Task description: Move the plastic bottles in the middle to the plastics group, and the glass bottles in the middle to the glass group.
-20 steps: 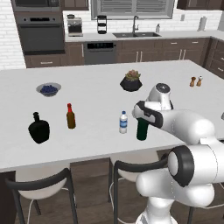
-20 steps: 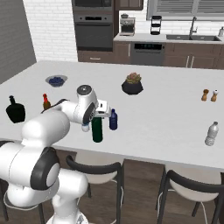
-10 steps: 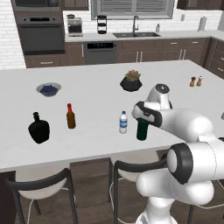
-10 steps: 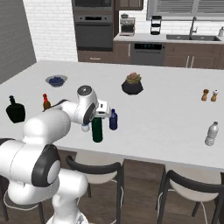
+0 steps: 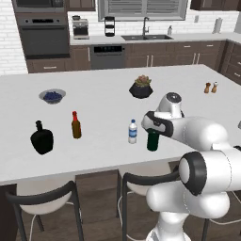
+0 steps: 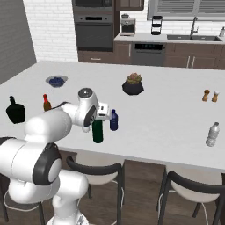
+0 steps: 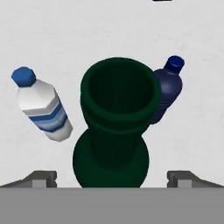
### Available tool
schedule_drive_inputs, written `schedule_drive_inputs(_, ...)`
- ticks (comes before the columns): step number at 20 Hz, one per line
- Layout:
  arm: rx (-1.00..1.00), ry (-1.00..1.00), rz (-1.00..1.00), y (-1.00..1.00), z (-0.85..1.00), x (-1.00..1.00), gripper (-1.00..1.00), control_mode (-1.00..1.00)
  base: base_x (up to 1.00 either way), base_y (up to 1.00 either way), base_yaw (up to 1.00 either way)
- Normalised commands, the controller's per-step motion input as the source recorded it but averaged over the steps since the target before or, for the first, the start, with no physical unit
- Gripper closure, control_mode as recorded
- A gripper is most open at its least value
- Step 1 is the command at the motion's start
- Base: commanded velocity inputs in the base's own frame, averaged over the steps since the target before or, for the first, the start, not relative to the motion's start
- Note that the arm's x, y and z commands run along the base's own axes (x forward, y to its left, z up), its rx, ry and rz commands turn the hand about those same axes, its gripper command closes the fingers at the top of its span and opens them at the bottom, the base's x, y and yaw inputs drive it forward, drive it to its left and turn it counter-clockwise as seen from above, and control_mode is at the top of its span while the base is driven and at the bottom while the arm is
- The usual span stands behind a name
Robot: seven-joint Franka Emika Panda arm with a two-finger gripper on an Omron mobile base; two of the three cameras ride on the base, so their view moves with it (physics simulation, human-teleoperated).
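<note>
Two dark fingertips [image 7: 43, 177] stand spread wide, gripping nothing, as the gripper [image 7: 112, 178] hangs directly over the tall dark green glass bottle [image 7: 114, 127]. Just beside it stand the clear blue-labelled plastic bottle [image 7: 41, 105] and dark blue plastic bottle [image 7: 167, 87].

Stood upright on the counter [image 5: 103, 89] near its front edge: the tall wine-type bottle [image 5: 152, 140], with the capped water bottle [image 5: 133, 132] just beside it on the left and the shorter bottle [image 6: 114, 120] just beside it on the right, none of the three touching. Hung directly over the tall bottle's mouth with fingers wide to either side: the gripper [image 7: 112, 177]. Sat well apart to the left: the slim red-capped bottle [image 5: 76, 125] and, left of that, the squat flask [image 5: 42, 138]; farther back, the bowl [image 5: 52, 96] at left, the potted plant [image 5: 140, 87] near the middle, the two shakers [image 5: 211, 87] at right.
</note>
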Motion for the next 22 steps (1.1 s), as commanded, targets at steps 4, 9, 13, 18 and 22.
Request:
schedule_drive_inputs(4, 0.00, 0.00, 0.00, 0.00, -0.11, 0.06, -1.00, -1.00, 0.00, 0.00, 0.00)
schedule_drive_inputs(9, 0.00, 0.00, 0.00, 0.00, -0.02, 0.02, -1.00, -1.00, 0.00, 0.00, 0.00)
schedule_drive_inputs(13, 0.00, 0.00, 0.00, 0.00, 0.00, 0.06, -1.00, -1.00, 0.00, 0.00, 0.00)
schedule_drive_inputs(18, 0.00, 0.00, 0.00, 0.00, 0.00, 0.03, -1.00, -1.00, 0.00, 0.00, 0.00)
schedule_drive_inputs(22, 0.00, 0.00, 0.00, 0.00, 0.00, 0.00, -1.00, -1.00, 0.00, 0.00, 0.00)
